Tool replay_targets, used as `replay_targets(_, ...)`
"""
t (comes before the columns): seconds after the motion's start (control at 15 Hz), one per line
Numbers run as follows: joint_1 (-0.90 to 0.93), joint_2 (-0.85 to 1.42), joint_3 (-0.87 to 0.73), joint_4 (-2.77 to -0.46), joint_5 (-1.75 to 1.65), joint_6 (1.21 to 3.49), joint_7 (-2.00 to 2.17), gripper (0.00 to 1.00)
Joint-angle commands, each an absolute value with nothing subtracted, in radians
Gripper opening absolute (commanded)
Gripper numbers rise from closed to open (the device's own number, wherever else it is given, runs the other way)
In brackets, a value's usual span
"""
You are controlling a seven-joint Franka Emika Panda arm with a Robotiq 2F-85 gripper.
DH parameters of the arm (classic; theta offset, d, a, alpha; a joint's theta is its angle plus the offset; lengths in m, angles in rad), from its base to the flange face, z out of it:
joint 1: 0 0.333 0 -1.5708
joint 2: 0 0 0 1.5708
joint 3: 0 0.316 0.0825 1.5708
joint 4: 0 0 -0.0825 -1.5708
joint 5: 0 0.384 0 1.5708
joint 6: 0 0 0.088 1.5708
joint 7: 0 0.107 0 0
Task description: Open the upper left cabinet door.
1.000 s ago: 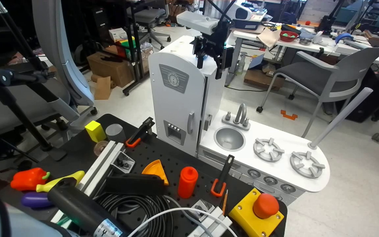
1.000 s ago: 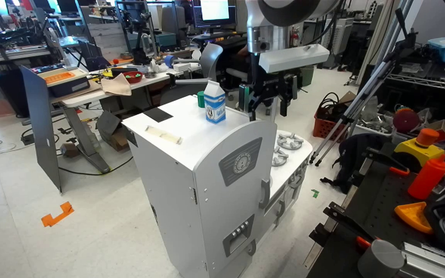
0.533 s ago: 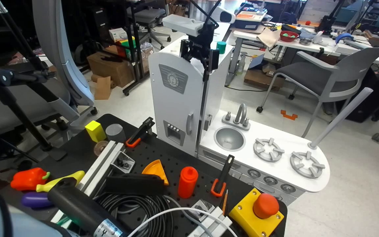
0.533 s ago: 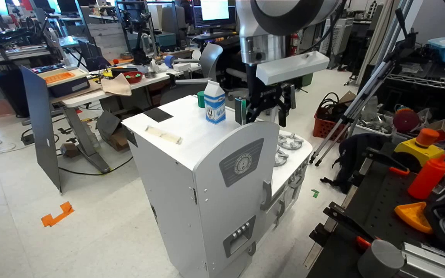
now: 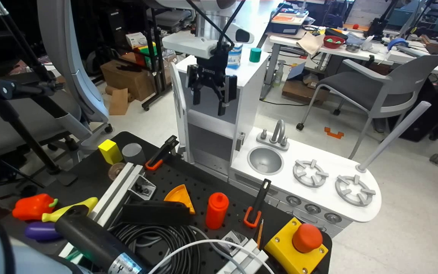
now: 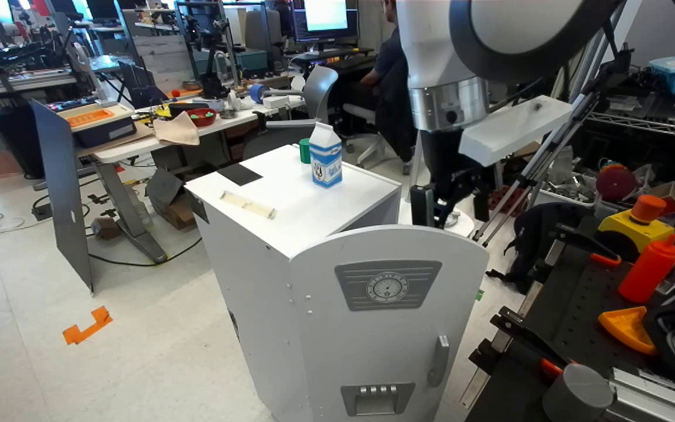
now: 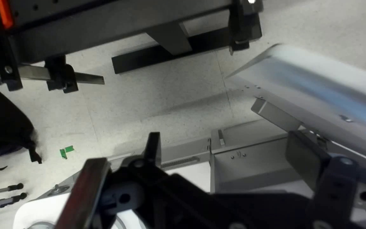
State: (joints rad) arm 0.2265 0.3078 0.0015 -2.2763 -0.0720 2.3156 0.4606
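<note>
The upper left cabinet door (image 6: 381,340) is a light grey-white panel with a grey dial inset and a grey handle (image 6: 439,360). It stands swung well open from the white toy-kitchen cabinet (image 6: 290,205). In an exterior view the door (image 5: 179,97) shows nearly edge-on, and the inner shelf (image 5: 211,123) is exposed. My gripper (image 5: 209,104) is open and empty in front of the opening, on the door's inner side. In the wrist view one finger of the gripper (image 7: 230,151) is close to the door (image 7: 316,95); I cannot tell if they touch. The door's top hides the fingertips in an exterior view.
A blue-white milk carton (image 6: 326,158) and a green cup (image 5: 255,55) stand on the cabinet top. A sink (image 5: 265,160) and burners (image 5: 311,173) lie beside the cabinet. A black table (image 5: 200,190) with clamps and a red bottle (image 5: 217,210) stands close in front.
The door was nearly shut a second ago and has swung wide open toward the black table. My gripper has moved from above the door's top corner, past its free edge, to its inner side.
</note>
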Motion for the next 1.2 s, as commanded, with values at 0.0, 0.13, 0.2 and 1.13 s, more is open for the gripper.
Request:
replay_targets(0.0, 0.225, 0.177, 0.015, -2.486, -0.143, 2.409, 0.455, 1.00)
replay_targets(0.13, 0.221, 0.136, 0.019, -2.553, -0.176, 2.444, 0.462, 1.00)
replay_targets(0.2, 0.219, 0.118, 0.021, -2.570, -0.191, 2.454, 0.464, 1.00)
replay_targets(1.13, 0.170, 0.021, 0.056, -2.635, -0.280, 2.492, 0.469, 1.00)
